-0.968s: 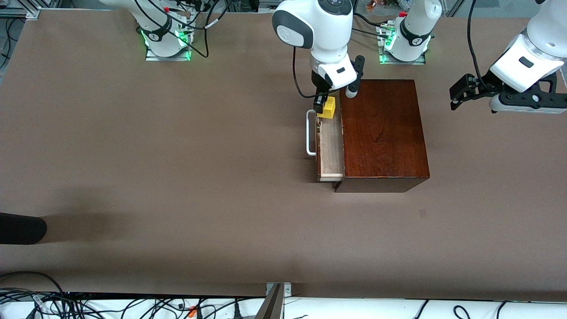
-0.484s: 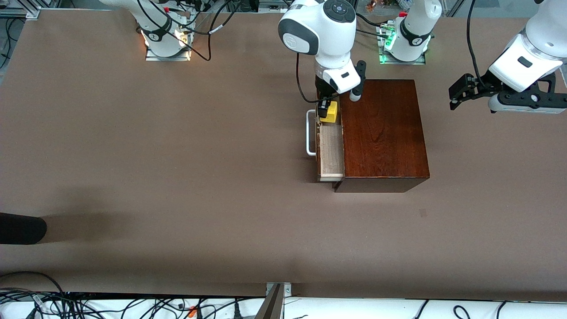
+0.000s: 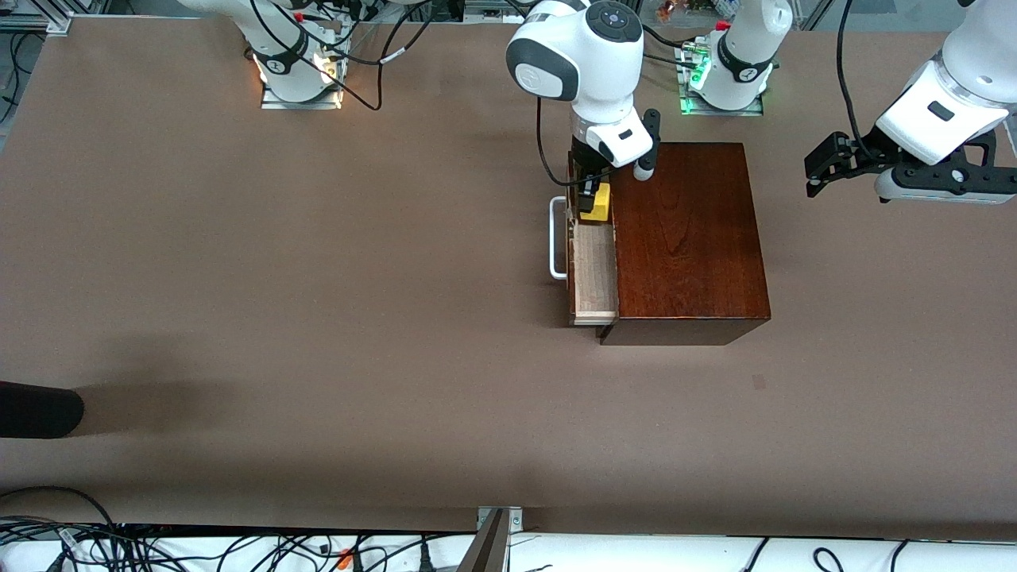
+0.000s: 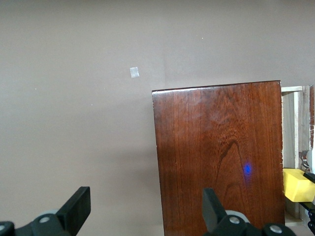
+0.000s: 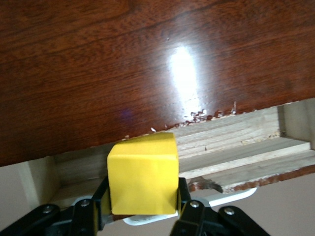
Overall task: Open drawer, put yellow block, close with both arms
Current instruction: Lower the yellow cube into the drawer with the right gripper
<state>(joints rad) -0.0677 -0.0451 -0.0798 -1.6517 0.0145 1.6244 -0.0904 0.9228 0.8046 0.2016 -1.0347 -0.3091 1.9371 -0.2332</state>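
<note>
Yellow block (image 5: pixel 142 178) is pinched in the right claw (image 5: pixel 141 209) over the open drawer (image 3: pixel 594 266); left claw (image 4: pixel 142 209) hangs spread wide, waiting past the box's end.

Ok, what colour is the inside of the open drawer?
Pale, unfinished-looking wood inside the drawer; the right wrist view shows it best.

The drawer (image 3: pixel 592 266) juts from the box (image 3: pixel 683 238) toward the right arm's end of the surface (image 3: pixel 318 278). The block (image 3: pixel 596 202) hangs over the drawer's farther end, in the right hand (image 3: pixel 589 197).
</note>
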